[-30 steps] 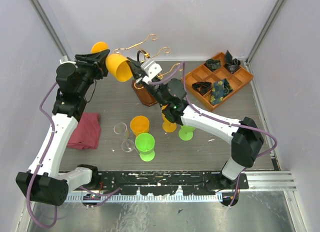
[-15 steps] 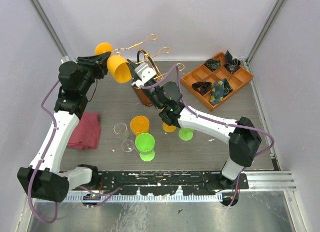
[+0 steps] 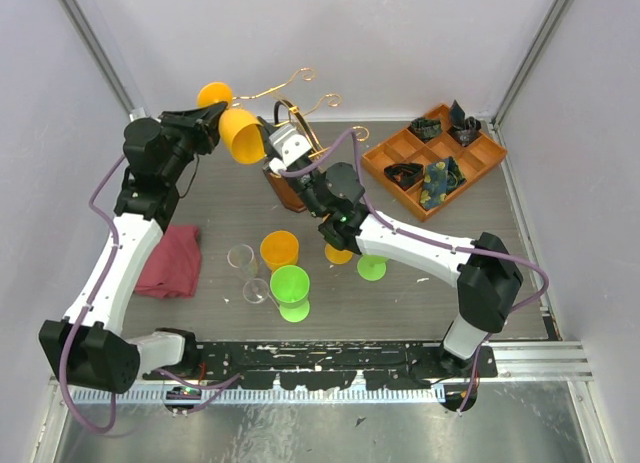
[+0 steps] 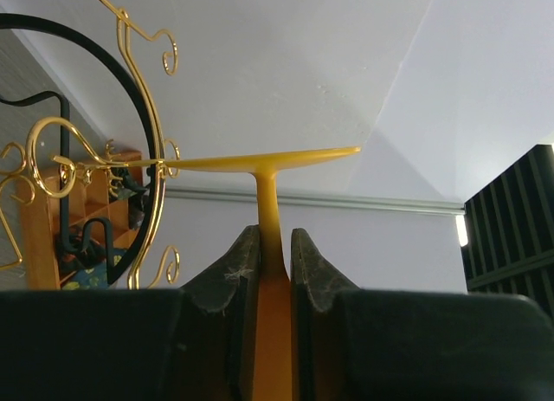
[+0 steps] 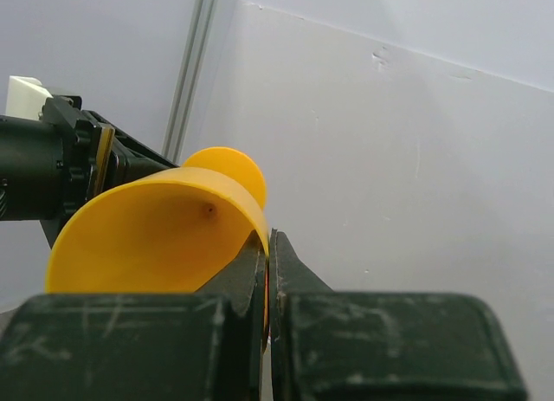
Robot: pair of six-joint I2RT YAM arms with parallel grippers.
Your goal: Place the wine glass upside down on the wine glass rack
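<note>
My left gripper (image 3: 216, 119) is shut on the stem of a yellow-orange wine glass (image 3: 240, 135) and holds it in the air, tilted, left of the wine glass rack. In the left wrist view the stem (image 4: 267, 212) runs up between the pads of the left gripper (image 4: 273, 245) to the flat foot, whose edge touches the rack's gold wire beside the dark hoop (image 4: 149, 132). My right gripper (image 3: 270, 145) is shut on the bowl's rim, which shows in the right wrist view (image 5: 156, 236) between the closed fingers of that gripper (image 5: 267, 255). The rack's gold arms (image 3: 292, 81) rise from its wooden base (image 3: 284, 189).
An orange compartment tray (image 3: 470, 158) with dark items sits at the back right. A red cloth (image 3: 172, 261) lies at the left. Two clear glasses (image 3: 243, 258), an orange cup (image 3: 280, 250), a green glass (image 3: 290, 287) and a green foot (image 3: 373, 269) stand mid-table.
The left gripper has closed on the glass's stem. The right gripper has stayed shut on the bowl's rim.
</note>
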